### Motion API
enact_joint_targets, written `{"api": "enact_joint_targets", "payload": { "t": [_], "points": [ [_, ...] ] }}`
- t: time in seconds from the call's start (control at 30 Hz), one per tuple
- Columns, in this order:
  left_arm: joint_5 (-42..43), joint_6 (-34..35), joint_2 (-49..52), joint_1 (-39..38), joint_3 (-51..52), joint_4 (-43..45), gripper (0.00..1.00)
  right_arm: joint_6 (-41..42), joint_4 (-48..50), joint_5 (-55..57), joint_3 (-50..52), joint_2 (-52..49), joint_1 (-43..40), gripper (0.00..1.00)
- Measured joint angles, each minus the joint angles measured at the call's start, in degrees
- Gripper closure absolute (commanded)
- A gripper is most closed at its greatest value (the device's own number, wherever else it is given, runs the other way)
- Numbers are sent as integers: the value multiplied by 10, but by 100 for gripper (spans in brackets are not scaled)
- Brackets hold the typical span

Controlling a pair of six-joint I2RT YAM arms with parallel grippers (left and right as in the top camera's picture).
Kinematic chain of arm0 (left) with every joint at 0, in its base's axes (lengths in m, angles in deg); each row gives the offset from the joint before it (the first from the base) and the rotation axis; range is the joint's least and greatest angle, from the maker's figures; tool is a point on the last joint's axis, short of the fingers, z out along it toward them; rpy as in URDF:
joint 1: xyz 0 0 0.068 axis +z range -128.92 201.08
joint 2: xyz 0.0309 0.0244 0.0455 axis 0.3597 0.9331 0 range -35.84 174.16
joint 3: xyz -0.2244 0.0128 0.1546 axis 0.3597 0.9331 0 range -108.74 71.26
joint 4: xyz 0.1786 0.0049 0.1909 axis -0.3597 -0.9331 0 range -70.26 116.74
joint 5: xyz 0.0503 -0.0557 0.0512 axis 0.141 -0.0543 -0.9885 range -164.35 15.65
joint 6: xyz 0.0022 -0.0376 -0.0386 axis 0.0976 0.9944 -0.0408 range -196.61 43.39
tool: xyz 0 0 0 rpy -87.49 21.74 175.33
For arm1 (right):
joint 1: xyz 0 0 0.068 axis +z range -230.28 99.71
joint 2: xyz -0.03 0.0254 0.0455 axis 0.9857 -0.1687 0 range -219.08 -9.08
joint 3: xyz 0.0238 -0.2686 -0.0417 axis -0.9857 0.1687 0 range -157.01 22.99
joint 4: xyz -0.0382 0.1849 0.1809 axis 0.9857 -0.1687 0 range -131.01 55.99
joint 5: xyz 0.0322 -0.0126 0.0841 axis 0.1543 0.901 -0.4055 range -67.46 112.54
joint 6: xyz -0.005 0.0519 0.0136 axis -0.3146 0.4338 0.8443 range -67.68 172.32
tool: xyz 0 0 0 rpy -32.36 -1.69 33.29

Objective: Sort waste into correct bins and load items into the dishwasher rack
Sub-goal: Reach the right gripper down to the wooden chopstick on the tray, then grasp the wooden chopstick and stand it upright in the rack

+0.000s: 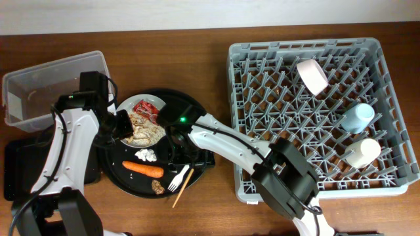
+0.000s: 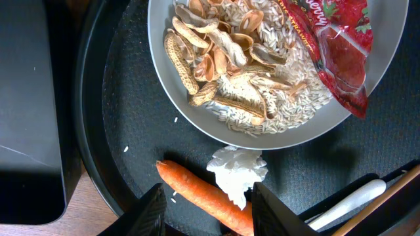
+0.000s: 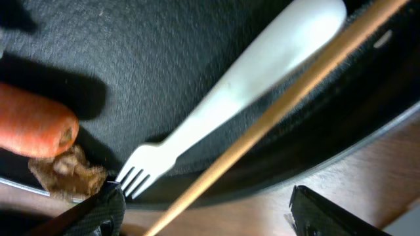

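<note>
A white plate (image 1: 126, 105) on the round black tray holds beige scraps (image 2: 230, 72) and a red wrapper (image 2: 335, 46). A tissue wad (image 2: 237, 172), carrot (image 2: 197, 190), brown lump (image 3: 65, 174), white fork (image 3: 223, 98) and chopstick (image 3: 275, 111) lie on the tray in front of it. My left gripper (image 2: 213, 213) is open, above the plate's near-left edge, just behind the carrot and tissue. My right gripper (image 3: 210, 216) is open over the fork tines and chopstick at the tray's near rim. The grey rack (image 1: 262, 164) holds a white bowl (image 1: 312, 76), a light-blue cup (image 1: 357, 118) and a white cup (image 1: 363, 152).
The clear tub (image 1: 39, 92) stands at the far left. The flat black tray (image 1: 20, 170) lies in front of it, partly under my left arm. The round black tray (image 1: 190, 105) sits between them and the rack. My two arms are close together over the round tray.
</note>
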State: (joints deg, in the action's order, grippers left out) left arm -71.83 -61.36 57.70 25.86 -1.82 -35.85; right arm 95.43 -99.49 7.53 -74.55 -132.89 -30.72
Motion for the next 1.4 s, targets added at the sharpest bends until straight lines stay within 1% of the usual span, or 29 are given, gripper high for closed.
{"api": "enact_joint_targets", "payload": {
  "t": [0.23,0.27,0.33,0.47,0.6,0.7,0.8,0.87,0.97,1.17,1.3,1.4],
  "points": [
    [0,0,0,0,0,0,58,9,9,1,0,-18,2,22],
    [0,0,0,0,0,0,58,12,12,1,0,-22,3,23],
    [0,0,0,0,0,0,58,22,26,1,0,-28,5,28],
    [0,0,0,0,0,0,58,34,33,6,0,-34,7,45],
    [0,0,0,0,0,0,58,37,36,10,0,-34,7,60],
    [0,0,0,0,0,0,58,42,47,21,0,-34,7,65],
    [0,0,0,0,0,0,58,49,49,33,0,-35,7,67],
    [0,0,0,0,0,0,58,54,51,38,0,-35,7,75],
    [0,0,0,0,0,0,58,62,52,42,0,-35,7,81],
    [0,0,0,0,0,0,58,64,49,45,0,-34,7,86],
    [0,0,0,0,0,0,58,64,47,47,-1,-34,7,93],
    [0,0,0,0,0,0,58,59,46,49,-1,-34,7,95]
  ]
}}
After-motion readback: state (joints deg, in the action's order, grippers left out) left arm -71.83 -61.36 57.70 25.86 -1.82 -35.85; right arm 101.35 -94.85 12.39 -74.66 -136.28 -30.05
